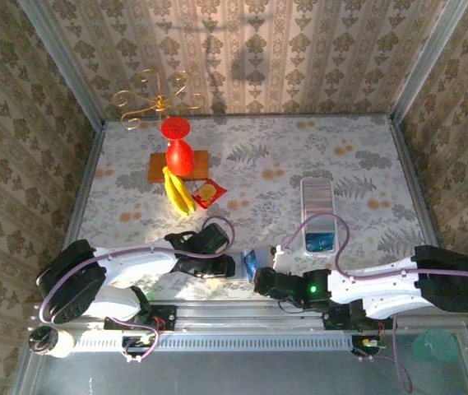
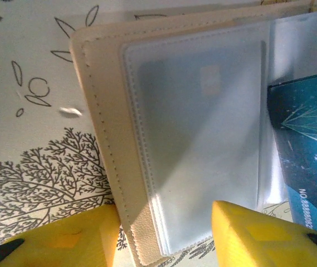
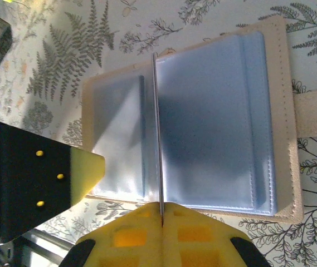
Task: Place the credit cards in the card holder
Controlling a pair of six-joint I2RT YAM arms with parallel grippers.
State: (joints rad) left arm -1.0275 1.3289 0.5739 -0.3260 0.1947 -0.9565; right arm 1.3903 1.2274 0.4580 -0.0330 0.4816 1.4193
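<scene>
While the right gripper clamps a blue plastic card over the open tan leather wallet, the left gripper, fingers spread, straddles its lower edge.

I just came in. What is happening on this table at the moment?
The two arms are filling a wallet. The card holder lies open on the table, clear sleeves facing up. The right gripper pinches a credit card, seen edge-on, above the middle fold. It does not look inserted yet. The left gripper has its fingers apart at the holder's edge, apparently steadying it. Another blue card lies at the near end of the ribbed tray.
</scene>
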